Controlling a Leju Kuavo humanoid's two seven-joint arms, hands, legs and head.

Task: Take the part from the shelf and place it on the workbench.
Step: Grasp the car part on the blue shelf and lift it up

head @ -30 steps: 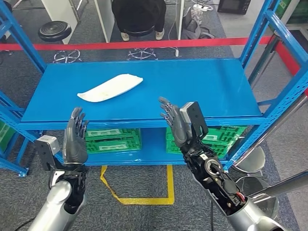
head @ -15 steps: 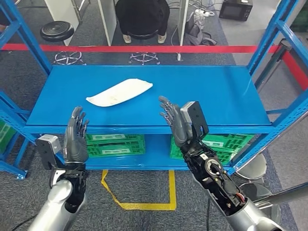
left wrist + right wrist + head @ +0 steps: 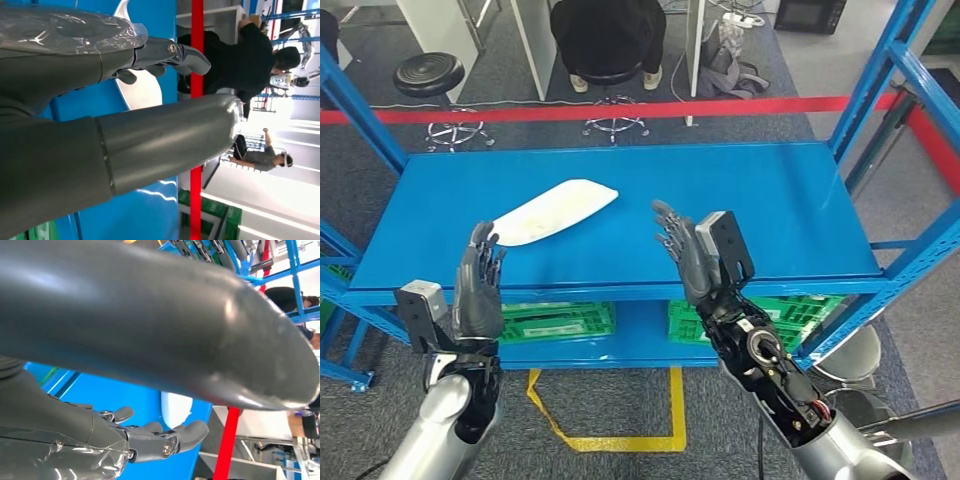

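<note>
Silver arms, dark grey hand (image 3: 477, 290)

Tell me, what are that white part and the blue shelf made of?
The white part looks like smooth matte plastic: thin, curved, evenly white, though painted metal is possible. The blue shelf looks like painted steel: a flat glossy deck with perforated uprights.

Left hand (image 3: 477, 285) fingertips seemingly overlap white part (image 3: 554, 209) end.

Both silver arms reach forward, raised. The left hand (image 3: 477, 295) and right hand (image 3: 687, 258) are empty, fingers (image 3: 661, 222) spread and extended, palms turned inward toward each other.
</note>
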